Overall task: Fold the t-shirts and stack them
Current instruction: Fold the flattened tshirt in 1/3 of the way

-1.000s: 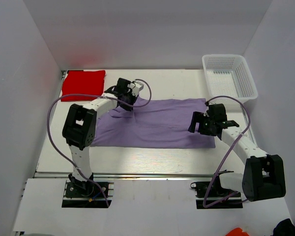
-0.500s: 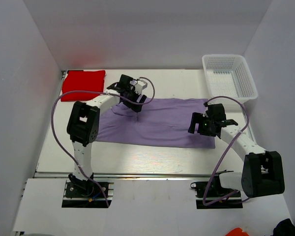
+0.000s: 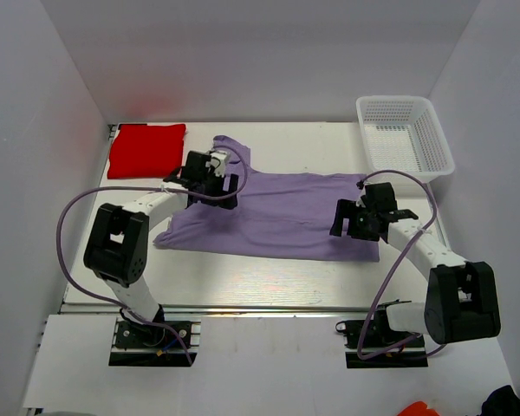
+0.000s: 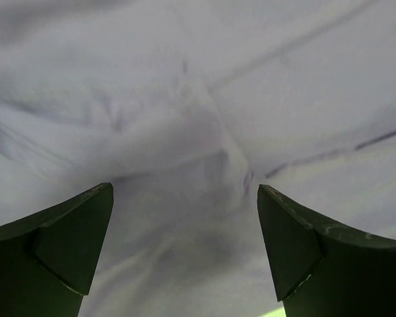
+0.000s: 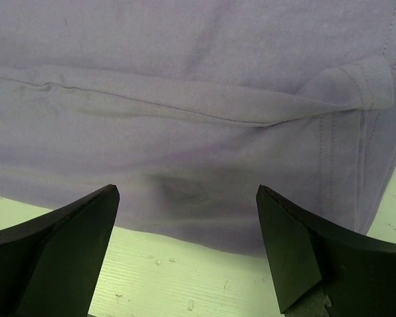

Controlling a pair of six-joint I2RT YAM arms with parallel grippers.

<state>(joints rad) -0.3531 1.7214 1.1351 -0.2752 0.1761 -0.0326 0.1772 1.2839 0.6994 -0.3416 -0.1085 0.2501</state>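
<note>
**A:** What does the left end effector (image 3: 211, 177) have hold of?

**B:** Nothing. Its wrist camera shows both fingers (image 4: 66, 244) spread wide. Rumpled folds of the lavender t-shirt (image 4: 198, 105) lie below the gap, and none of the cloth is between them. Whether the tips touch the cloth cannot be told. Beyond that end effector and to its left, the overhead view shows the red t-shirt (image 3: 147, 149). It is a folded rectangle at the far left corner of the counter (image 3: 269, 279). The wrist camera sees only purple cloth.

**A:** And the lavender one?

**B:** Overhead it lies spread between the two end effectors, with one part reaching out just beyond the left one.

**A:** The right end effector (image 3: 357, 218)?

**B:** It is also wide open and empty, over the shirt's right end. Its own camera shows what the overhead view does not: a seam, a stitched hem, a turned-over cuff, and the shirt's edge lying on bare counter. Beyond it and to its right stands a white mesh basket (image 3: 435, 147).
</note>
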